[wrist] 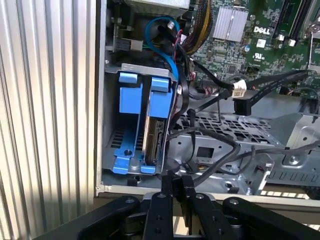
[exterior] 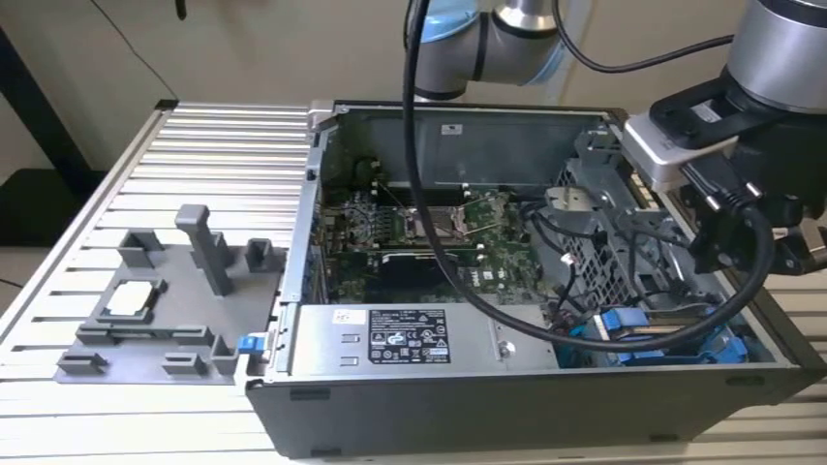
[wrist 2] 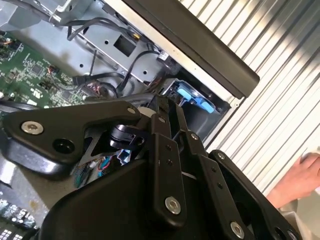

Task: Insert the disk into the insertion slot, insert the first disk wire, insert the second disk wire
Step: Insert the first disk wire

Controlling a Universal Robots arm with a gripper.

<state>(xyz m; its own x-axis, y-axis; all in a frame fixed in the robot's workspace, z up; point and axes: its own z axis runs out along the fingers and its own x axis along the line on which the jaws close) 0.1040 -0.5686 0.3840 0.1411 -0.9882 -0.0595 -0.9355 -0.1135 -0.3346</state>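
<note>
**Blue-framed disk seated, gripper just off its exposed end**

Blue plastic marks the spot: in the first wrist view the disk (wrist: 154, 140) stands on edge inside the insertion slot (wrist: 145, 67), its carrier rails running the length of the bay. It looks already pushed home, so I judge the first step done. The gripper (wrist: 177, 182) hangs close to the disk's near end, with the disk's long axis running straight away from it into the bay. A black cable (wrist: 200, 132) loops between the two and passes right by the gripper's tip. I cannot tell whether the gripper has hold of the cable, though the gripper is nearly closed.

Two loose connectors (wrist: 240, 97) lie on the grey drive cage (wrist: 235, 130), toward the motherboard (wrist: 235, 55) and apart from the disk. In the exterior view the slot sits in the case's near corner on the exterior view's right, below the arm. The ribbed counter (wrist: 50, 125) flanks the case.
</note>
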